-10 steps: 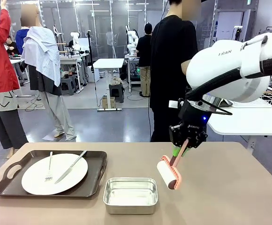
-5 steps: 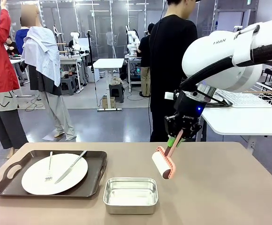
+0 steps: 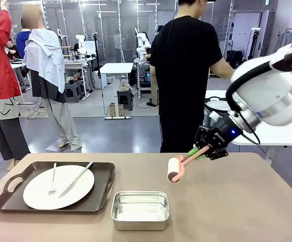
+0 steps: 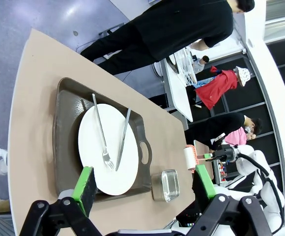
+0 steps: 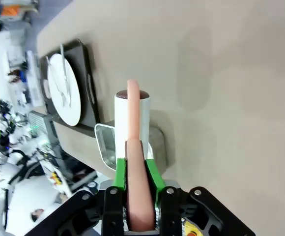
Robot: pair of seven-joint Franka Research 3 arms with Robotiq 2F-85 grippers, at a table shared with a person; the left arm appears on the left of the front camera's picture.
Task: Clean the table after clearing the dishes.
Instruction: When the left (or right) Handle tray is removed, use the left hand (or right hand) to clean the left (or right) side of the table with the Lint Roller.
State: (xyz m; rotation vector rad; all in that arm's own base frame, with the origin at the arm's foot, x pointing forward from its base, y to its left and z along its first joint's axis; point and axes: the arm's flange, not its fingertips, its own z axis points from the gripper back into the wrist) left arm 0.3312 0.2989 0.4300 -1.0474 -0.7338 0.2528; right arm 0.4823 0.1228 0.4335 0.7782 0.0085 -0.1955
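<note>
- My right pincer (image 3: 200,151) is clamped on the pink handle of the lint roller (image 3: 174,169), low over the counter (image 3: 246,201). I cannot tell whether the roll is touching it.
- My left pincer (image 4: 145,181) gapes empty.
- I judge the wiping is under way, though one plate (image 3: 40,194) with its fork and knife sits on its tray (image 3: 14,182) at the left.
- The next move calls for pressing the roll flat and stroking the bare right side, which is open.
- The steel pan (image 3: 138,224) is near, and the far edge is close behind.

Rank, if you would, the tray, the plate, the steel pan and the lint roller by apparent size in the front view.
1. tray
2. plate
3. steel pan, close to the plate, though nearer the camera
4. lint roller, clearly smallest
</note>
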